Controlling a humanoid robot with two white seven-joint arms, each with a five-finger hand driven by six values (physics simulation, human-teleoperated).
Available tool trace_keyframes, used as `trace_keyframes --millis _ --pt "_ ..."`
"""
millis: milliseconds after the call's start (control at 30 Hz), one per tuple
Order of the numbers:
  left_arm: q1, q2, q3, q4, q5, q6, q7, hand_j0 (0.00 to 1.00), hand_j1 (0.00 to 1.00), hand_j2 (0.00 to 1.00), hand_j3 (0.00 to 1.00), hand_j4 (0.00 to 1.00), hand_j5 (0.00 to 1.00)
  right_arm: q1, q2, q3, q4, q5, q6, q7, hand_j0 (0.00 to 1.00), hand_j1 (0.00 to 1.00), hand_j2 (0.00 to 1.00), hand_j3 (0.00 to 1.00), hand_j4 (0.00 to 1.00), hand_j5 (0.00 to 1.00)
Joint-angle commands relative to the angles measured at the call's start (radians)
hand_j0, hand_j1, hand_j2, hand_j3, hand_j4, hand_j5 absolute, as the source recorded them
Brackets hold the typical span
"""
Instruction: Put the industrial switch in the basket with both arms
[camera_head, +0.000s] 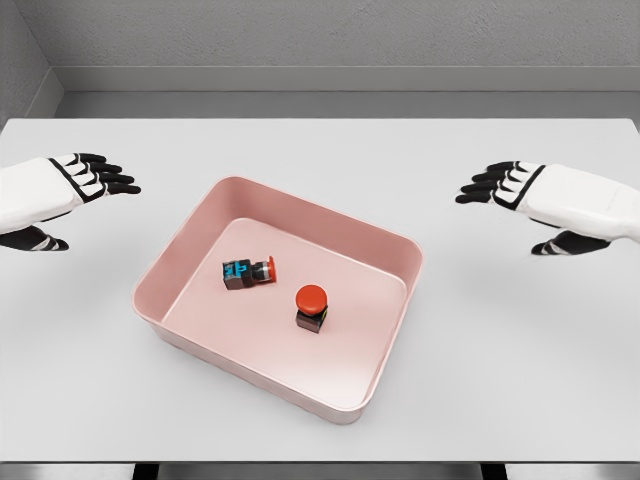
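A pink rectangular basket (190, 240) sits in the middle of the white table. Inside it lie two industrial switches: one on its side with a blue-and-black body and a red end (249, 271), and one upright with a red mushroom button on a dark base (310, 306). My left hand (78, 200) hovers left of the basket, fingers spread, holding nothing. Over on the other side my right hand (513, 207) hangs at about the same height, its fingers also spread and empty. Both hands are well apart from the basket.
The white table (520, 380) stands short of a grey wall at the back. Its front edge runs along the bottom of the view.
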Motion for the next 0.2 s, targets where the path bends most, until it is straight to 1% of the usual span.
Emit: trace_keyframes --millis 0,167 --pt "0.0 0.001 0.0 0.0 0.006 0.002 0.001 1.0 1.0 1.0 1.0 1.0 1.0 0.0 -0.008 -0.021 -0.003 -0.007 0.003 -0.001 1.0 1.0 1.0 1.0 1.0 1.0" --pt "0.0 0.001 -0.001 -0.002 0.006 0.002 0.001 1.0 1.0 1.0 1.0 1.0 1.0 0.002 -0.008 -0.013 -0.006 -0.007 0.003 -0.001 1.0 1.0 1.0 1.0 1.0 1.0"
